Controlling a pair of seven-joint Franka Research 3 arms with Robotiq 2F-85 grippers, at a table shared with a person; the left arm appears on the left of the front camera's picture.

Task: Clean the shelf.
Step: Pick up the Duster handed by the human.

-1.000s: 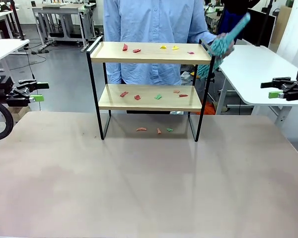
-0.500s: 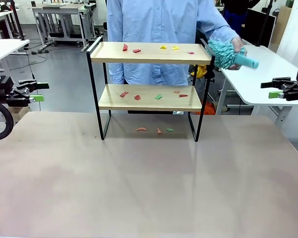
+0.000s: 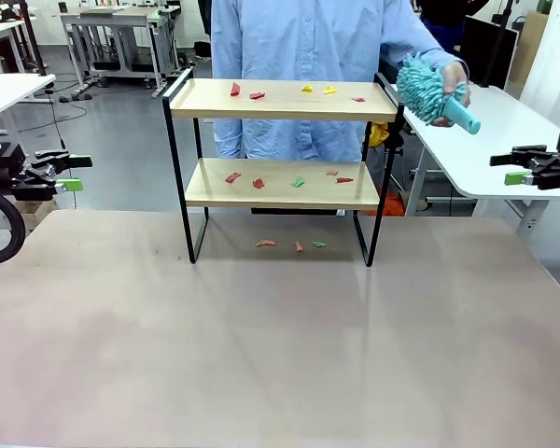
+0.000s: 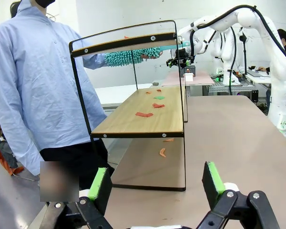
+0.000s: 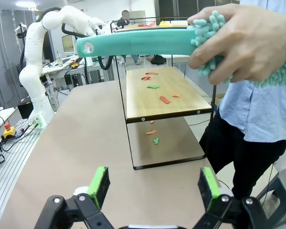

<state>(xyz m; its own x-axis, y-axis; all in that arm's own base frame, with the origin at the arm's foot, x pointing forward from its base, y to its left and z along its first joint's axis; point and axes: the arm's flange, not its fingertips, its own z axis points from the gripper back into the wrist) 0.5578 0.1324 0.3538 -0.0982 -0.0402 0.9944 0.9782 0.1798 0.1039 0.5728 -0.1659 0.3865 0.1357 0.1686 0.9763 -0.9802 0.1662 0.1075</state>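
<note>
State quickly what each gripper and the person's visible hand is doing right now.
Left gripper: open, empty.
Right gripper: open, empty.
Person's hand: closed around the teal duster.

A grey floor (image 3: 112,149) runs back to cluttered workbenches (image 3: 121,23), with a white side table (image 3: 485,149) at right.
</note>
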